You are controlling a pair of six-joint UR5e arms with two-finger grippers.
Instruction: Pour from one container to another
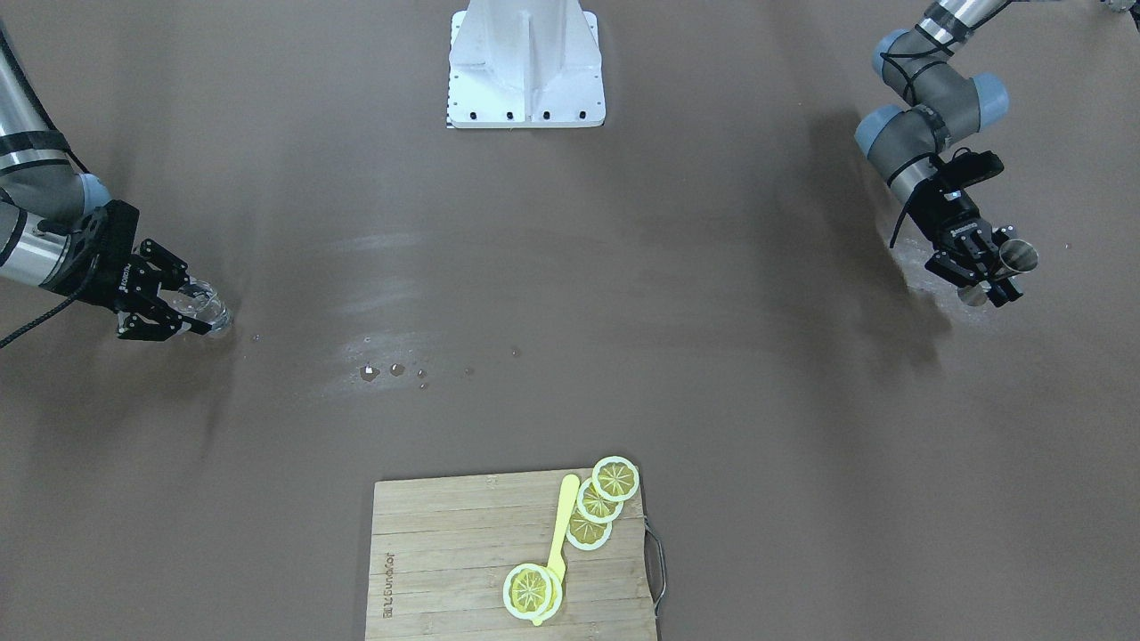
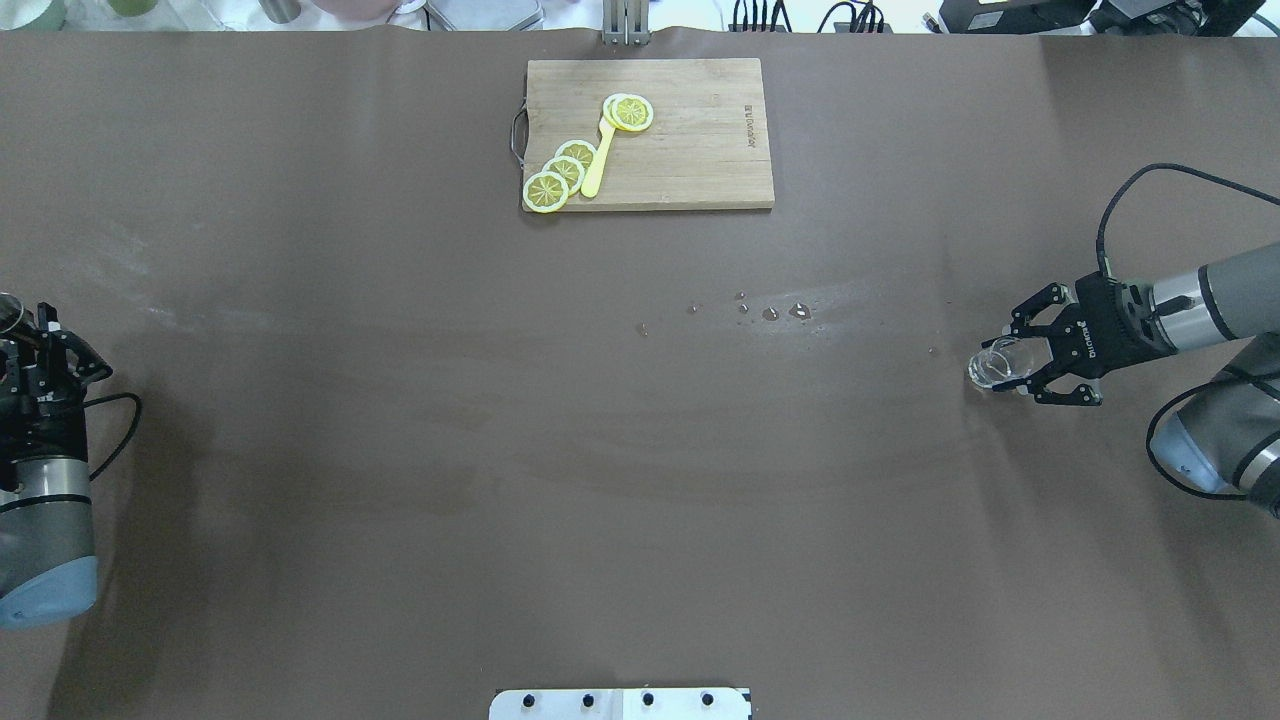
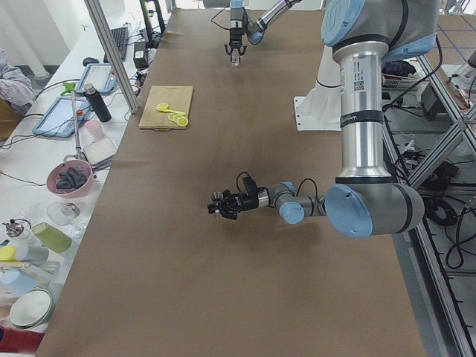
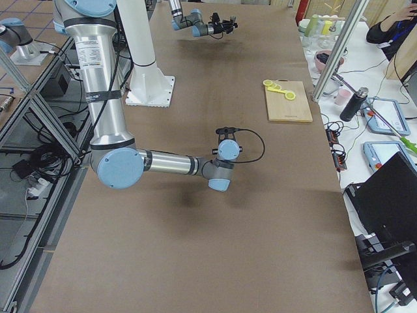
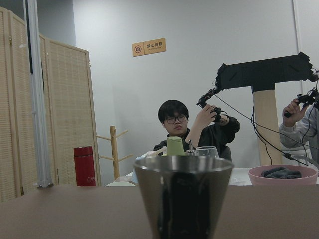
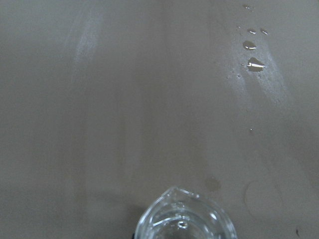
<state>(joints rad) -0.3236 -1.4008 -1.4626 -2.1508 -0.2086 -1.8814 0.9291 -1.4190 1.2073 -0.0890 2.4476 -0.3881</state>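
Observation:
One container, a small clear glass cup [image 1: 211,312] [image 2: 992,366], stands on the brown table at the robot's right side. My right gripper [image 1: 198,309] [image 2: 1015,358] reaches in low, and its fingers press both sides of the cup. The right wrist view shows the cup's rim and pouring lip [image 6: 182,219] at the bottom edge. The other container, a grey steel jigger [image 1: 1018,256] [image 2: 8,312], is upright at the table's far left. My left gripper [image 1: 990,271] [image 2: 20,335] is closed around it. The jigger [image 5: 182,199] fills the centre of the left wrist view.
A wooden cutting board [image 1: 445,552] [image 2: 700,140] lies at the far middle edge, holding lemon slices [image 1: 616,478] and a yellow utensil [image 1: 563,525]. Water drops [image 1: 370,372] [image 2: 770,313] dot the table's middle. The white robot base [image 1: 525,62] sits at the near edge. People [image 5: 174,119] sit beyond the table.

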